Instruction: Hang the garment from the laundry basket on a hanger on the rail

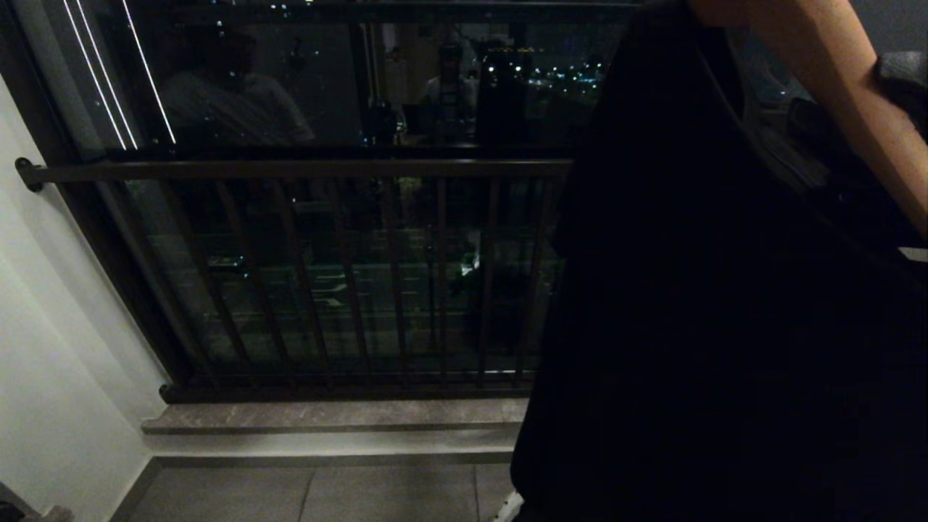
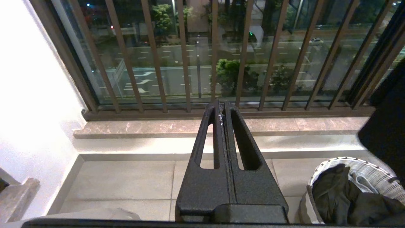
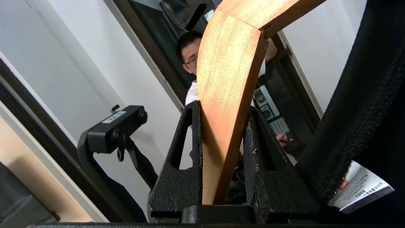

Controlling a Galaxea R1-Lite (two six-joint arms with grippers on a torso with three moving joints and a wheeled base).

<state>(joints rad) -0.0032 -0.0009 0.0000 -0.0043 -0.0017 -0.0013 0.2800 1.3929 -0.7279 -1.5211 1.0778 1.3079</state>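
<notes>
A black garment (image 1: 689, 290) hangs on a wooden hanger (image 1: 834, 87) and fills the right side of the head view. In the right wrist view my right gripper (image 3: 223, 109) is shut on one arm of the hanger (image 3: 227, 79). The garment's black fabric (image 3: 357, 104) with its white care label (image 3: 360, 190) hangs close beside it. My left gripper (image 2: 221, 106) is parked, shut and holding nothing, pointing at the balcony floor. The laundry basket (image 2: 373, 172) stands on the tiles to its right with dark clothes (image 2: 341, 196) inside. The rail is out of view.
A dark brown balustrade (image 1: 290, 170) with vertical bars runs across the window front above a stone sill (image 1: 333, 417). A white wall (image 1: 58, 326) closes the left side. A person (image 3: 190, 57) stands behind the hanger. A black bracket-mounted device (image 3: 117, 129) is nearby.
</notes>
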